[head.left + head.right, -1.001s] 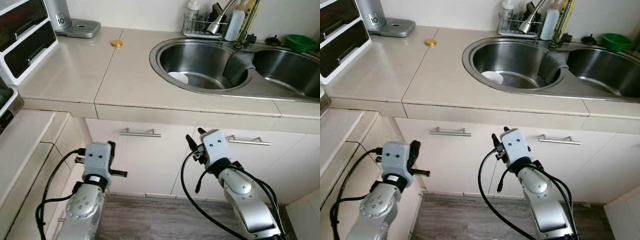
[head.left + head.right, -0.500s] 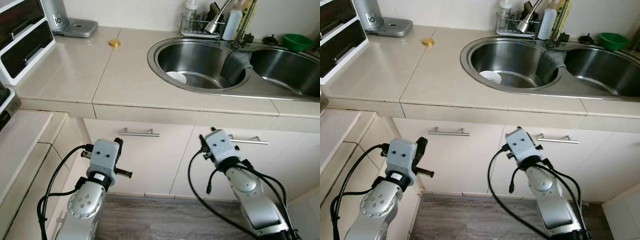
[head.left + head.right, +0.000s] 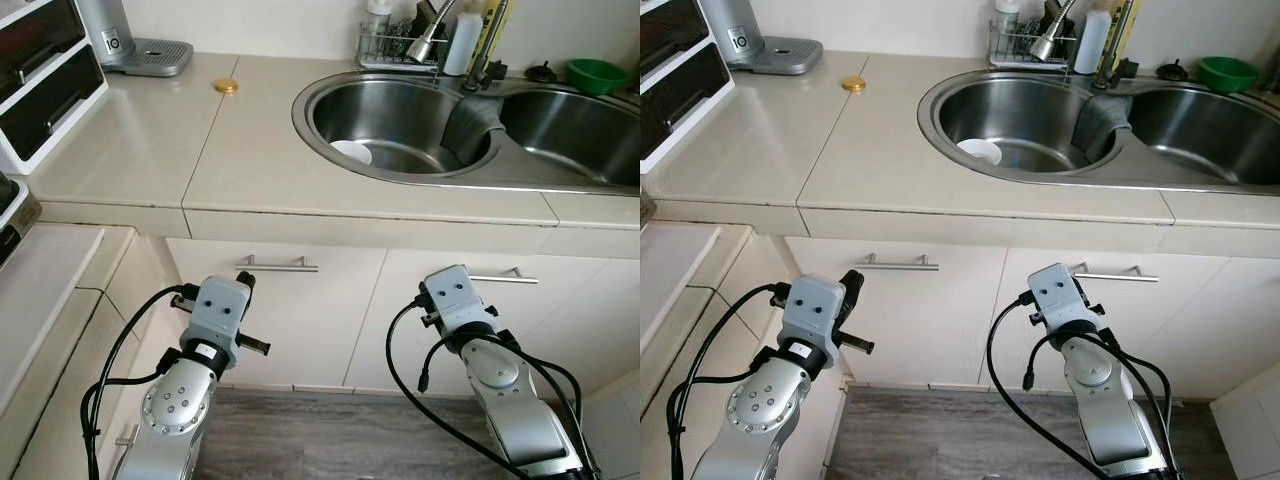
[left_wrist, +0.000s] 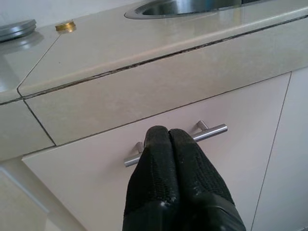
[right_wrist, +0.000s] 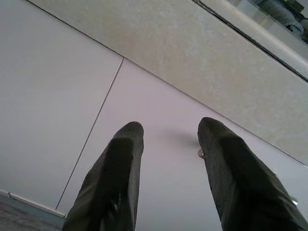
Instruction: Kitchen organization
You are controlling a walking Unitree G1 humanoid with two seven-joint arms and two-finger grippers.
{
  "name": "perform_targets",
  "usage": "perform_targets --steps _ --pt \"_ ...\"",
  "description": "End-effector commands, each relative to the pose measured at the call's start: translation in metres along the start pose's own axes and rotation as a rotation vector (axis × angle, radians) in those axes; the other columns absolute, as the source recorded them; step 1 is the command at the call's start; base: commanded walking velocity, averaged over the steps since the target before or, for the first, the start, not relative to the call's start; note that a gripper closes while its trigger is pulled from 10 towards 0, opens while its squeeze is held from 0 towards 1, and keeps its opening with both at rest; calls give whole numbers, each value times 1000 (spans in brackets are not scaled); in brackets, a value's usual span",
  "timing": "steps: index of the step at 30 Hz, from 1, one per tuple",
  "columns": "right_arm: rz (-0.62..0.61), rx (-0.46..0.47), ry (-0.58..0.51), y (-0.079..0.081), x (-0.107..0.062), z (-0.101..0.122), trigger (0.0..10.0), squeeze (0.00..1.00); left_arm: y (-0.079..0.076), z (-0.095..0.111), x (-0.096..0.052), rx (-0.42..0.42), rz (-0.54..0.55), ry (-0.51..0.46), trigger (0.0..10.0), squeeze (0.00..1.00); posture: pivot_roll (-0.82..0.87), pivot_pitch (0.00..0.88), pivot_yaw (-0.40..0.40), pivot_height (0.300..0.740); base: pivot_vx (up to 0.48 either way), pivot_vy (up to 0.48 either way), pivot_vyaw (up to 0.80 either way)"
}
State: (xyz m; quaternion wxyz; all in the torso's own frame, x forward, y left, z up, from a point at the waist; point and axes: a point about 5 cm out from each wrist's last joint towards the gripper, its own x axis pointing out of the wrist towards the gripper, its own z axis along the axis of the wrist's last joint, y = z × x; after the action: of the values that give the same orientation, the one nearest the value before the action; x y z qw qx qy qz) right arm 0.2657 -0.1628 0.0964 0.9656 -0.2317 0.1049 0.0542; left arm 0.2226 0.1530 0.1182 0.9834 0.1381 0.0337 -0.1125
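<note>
Cabinet door handle (image 4: 211, 132), right-hand unit: right gripper (image 5: 168, 144) spread just short of it, left gripper (image 4: 168, 137) pressed together; risk, fingers glancing off the thin bar.

You are facing a beige stone surface (image 3: 270, 160) with a double steel sink (image 3: 400, 115) set into it. White cabinet doors (image 3: 300, 320) with bar handles (image 3: 277, 266) run below, above a grey wood-look floor (image 3: 330, 440). Daylight is even.

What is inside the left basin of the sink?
In the left basin lies one white dish; a grey cloth hangs over the divider. The near wall hides the front of the floor.
</note>
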Motion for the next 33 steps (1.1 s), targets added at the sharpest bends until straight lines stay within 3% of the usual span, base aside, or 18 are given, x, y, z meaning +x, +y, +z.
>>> perform_targets --steps 1,7,11,17,18,24,29,31,33 --pt "-15 8 -16 -2 -3 4 10000 0 -1 0 2 -1 -4 -3 10000 0 -47 18 -47 740 0 0 0" --pt "-25 13 -7 -2 -6 3 10000 0 0 -2 3 -9 30 5 10000 0 -49 15 -45 740 0 0 0" --pt "-117 -24 39 -19 -4 -5 10000 0 -2 -3 2 12 28 0 10000 0 -51 7 -43 740 0 0 0" --pt "-76 -71 65 -18 -9 -11 10000 0 -3 -5 3 -23 14 4 10000 0 -56 2 -49 740 0 0 0" --pt "-19 -26 131 -12 -22 -21 10000 0 -3 -6 3 -3 17 9 10000 0 -62 0 -55 740 0 0 0" --pt "4 -36 156 -11 -36 -30 10000 0 -4 -7 1 -7 18 11 10000 0 -71 0 -53 740 0 0 0" --pt "-21 0 13 -12 -35 -13 10000 0 -6 -5 3 -6 -6 -3 10000 0 -80 3 -50 740 0 0 0" --pt "77 50 -83 -1 -42 0 10000 0 -7 -4 2 8 -7 -8 10000 0 -77 17 -52 740 0 0 0" --pt "92 45 -101 0 -44 2 10000 0 -7 -4 1 8 -6 -10 10000 0 -77 17 -52 740 0 0 0"
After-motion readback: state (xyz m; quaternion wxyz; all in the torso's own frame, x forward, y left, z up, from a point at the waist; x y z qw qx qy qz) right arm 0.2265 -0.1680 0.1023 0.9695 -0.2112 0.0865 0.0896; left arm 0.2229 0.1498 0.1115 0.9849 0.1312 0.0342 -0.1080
